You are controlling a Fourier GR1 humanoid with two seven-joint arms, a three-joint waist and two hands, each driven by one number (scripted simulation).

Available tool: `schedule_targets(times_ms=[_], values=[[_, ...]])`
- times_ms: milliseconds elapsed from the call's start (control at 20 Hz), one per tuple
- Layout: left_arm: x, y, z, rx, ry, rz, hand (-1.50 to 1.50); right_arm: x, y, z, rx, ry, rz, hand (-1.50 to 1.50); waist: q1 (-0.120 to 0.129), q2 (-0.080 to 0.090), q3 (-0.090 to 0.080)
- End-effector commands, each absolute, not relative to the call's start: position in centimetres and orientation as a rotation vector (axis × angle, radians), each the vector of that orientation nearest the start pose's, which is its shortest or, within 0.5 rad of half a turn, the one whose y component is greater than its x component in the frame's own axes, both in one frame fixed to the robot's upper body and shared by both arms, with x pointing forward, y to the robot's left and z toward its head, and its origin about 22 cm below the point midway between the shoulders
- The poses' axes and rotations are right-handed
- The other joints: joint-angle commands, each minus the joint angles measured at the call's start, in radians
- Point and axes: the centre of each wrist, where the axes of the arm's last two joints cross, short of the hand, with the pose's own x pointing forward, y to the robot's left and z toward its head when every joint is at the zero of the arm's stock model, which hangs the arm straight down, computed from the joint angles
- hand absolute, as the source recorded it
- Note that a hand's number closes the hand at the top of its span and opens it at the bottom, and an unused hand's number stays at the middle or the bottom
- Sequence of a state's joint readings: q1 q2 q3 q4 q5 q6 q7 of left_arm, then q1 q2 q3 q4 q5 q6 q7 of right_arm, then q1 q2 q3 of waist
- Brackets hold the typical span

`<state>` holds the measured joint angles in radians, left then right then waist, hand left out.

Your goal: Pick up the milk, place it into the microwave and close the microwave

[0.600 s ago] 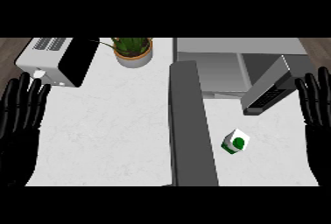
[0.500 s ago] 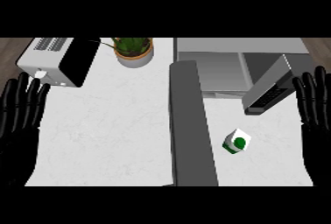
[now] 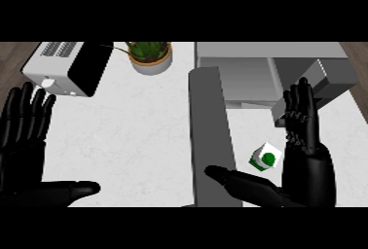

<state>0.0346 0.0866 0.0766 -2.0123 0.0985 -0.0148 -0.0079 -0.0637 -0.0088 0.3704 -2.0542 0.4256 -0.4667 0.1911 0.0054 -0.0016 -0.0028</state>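
Milk carton [image 3: 265, 158], white with a green round mark, standing on the white counter [image 3: 137, 141], tucked in the gap between the right hand's [image 3: 305, 160] thumb and its straight fingers [image 3: 297, 114], just beside the palm; contact with the palm not clear. Right hand open, fingers extended toward the top of the view, thumb [image 3: 241, 181] spread out toward the left below the carton, nothing grasped.

Just left of the carton and of that thumb, the grey microwave door [image 3: 209, 131], swung open and seen edge-on as a long grey slab running down the counter. Beyond the right hand's fingertips, the microwave [image 3: 244, 68] itself, grey body with its open cavity facing down the view. Partly behind the right fingers, a dark grey boxy object [image 3: 323, 85], kind not clear.

Far across the counter, at the view's left edge, the left hand [image 3: 25, 146], also open, fingers straight and pointing up, thumb [image 3: 61, 191] spread rightward, holding nothing, resting well apart from the carton.

Above the left hand's fingertips, a white toaster [image 3: 68, 68] with a black side and slots on top. Right of the toaster, a potted plant [image 3: 149, 56], green leaves in a pale pot, near the top end of the microwave door.
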Motion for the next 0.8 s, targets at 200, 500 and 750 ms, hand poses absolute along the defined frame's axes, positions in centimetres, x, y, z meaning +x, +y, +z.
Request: schedule_targets(times_ms=[200,500,750], values=[[19.3,29.1,10.4,0.054,-1.963,0.051,-1.5,19.0,-10.8,13.1,-0.373,-1.989,-0.077,-1.5,-0.003,0.0,0.002],[15.8,28.7,9.6,0.043,-1.968,0.058,-1.5,16.1,-11.7,10.9,-0.478,-1.913,-0.088,-1.5,-0.005,-0.001,0.003],[13.5,32.0,9.9,0.011,-1.957,0.041,-1.5,19.0,-12.5,9.2,-0.476,-1.865,-0.101,-1.5,0.003,0.001,0.003]])
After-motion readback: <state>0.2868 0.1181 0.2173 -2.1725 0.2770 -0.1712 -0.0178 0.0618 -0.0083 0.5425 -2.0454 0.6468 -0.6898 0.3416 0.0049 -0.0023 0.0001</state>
